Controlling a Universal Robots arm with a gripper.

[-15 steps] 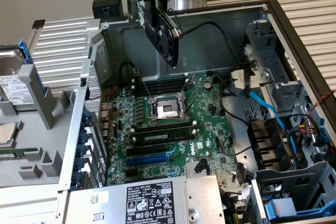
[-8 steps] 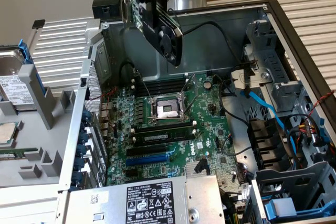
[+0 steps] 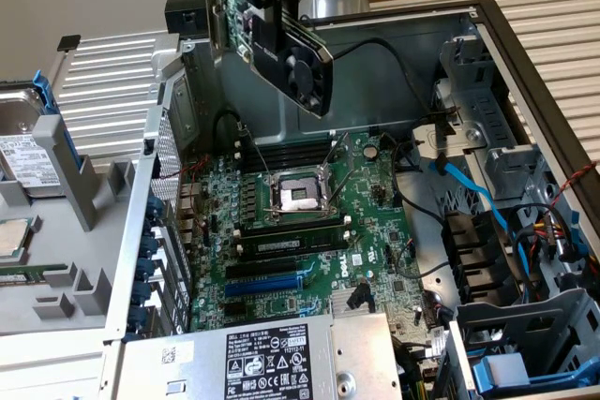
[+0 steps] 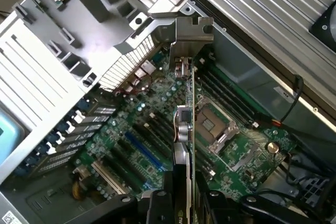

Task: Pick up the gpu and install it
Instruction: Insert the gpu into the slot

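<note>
In your wrist view, nearest the lens, the jaws pinch the gpu (image 4: 184, 135) from both flat sides. You look along its thin edge to the metal bracket (image 4: 191, 38) at its far end. Beyond the card lies the motherboard (image 4: 236, 150), with the blue slot (image 4: 137, 148) to one side of that edge and the processor socket (image 4: 211, 124) to the other.

Your exterior view adds the card's black shroud and fan (image 3: 300, 72), tilted, with the gpu hanging well above the board inside the open case (image 3: 525, 72).

In the case, the power supply (image 3: 272, 358) sits closest to that camera. Behind it is the motherboard, carrying a memory stick (image 3: 286, 244) just beside the socket.
</note>
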